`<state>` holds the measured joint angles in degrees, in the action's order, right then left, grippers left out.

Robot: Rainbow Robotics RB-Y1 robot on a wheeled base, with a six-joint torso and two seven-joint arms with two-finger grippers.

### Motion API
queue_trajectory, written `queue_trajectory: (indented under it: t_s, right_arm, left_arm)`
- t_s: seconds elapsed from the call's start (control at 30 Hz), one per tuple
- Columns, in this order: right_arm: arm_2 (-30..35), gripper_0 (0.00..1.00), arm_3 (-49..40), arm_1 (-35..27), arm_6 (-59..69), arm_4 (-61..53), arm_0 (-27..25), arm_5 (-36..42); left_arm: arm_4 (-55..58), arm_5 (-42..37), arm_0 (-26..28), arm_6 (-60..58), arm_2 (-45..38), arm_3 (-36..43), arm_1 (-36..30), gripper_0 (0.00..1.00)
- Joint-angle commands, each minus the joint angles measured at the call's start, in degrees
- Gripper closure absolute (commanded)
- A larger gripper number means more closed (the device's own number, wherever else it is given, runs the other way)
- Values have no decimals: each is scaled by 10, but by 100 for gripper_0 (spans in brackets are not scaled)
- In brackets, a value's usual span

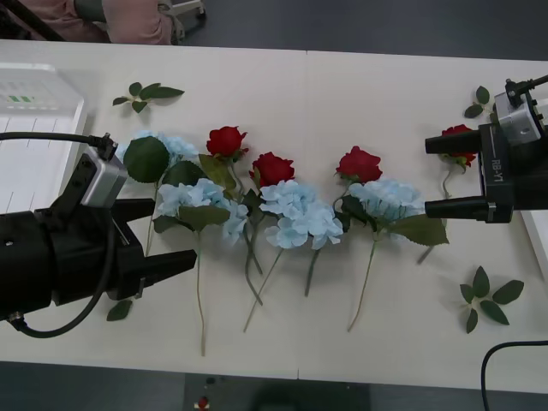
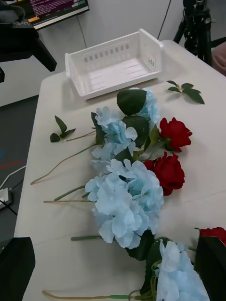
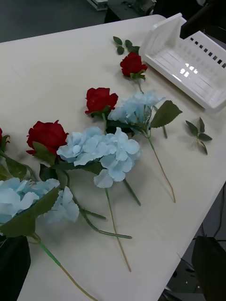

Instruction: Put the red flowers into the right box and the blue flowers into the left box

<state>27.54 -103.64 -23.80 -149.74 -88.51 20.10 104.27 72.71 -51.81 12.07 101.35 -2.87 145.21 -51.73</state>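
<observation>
Sorting not yet started: all four red flowers [image 1: 273,167] and four blue flowers [image 1: 300,214] lie in a row mid-desk [image 1: 342,86], none in either box. Left box [image 1: 34,137] sits at the desk's left edge, right box [image 3: 188,66] at the far right. Right gripper [image 1: 437,175], released, brackets the rightmost rose [image 1: 458,144]. Left gripper [image 1: 167,235], also released, hovers beside the leftmost blue cluster. Likely next: right gripper draws back to the right, leaving that rose on the desk.

A lab: monitor [image 2: 56,10], tripod [image 2: 195,26] and cables beside white table [image 1: 360,86]
</observation>
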Motion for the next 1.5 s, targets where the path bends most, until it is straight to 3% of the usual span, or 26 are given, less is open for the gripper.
queue_trajectory:
  t_s: [0.03, 0.4, 0.63, 0.73, 0.87, 1.27, 1.5]
  right_arm:
    - [2, 0, -17, -3, -16, -3, 7, 0]
    - [-9, 0, -20, -8, -14, 15, -11, -10]
    - [-22, 0, -24, -38, 51, 90, -36, -80]
    - [-17, 0, -24, -49, 113, 135, -44, -94]
    - [-13, 0, -24, -55, 201, 188, -50, -115]
    - [-34, 0, -25, -62, 535, 418, -27, -153]
    - [-66, 0, 26, -66, 628, 509, 5, -155]
  left_arm:
    - [1, 0, -2, 21, -4, 17, 0, 0]
    - [30, 35, 22, 24, 2, 7, 17, 0]
    - [129, -13, 67, -2, -150, 0, -8, 0]
    - [154, -60, 67, -37, -187, -26, -9, 0]
    - [154, -65, 64, -63, -190, -72, -10, 0]
    - [101, -65, -26, -70, -129, -293, -13, 0]
    - [59, -65, -108, -76, -73, -399, -12, 0]
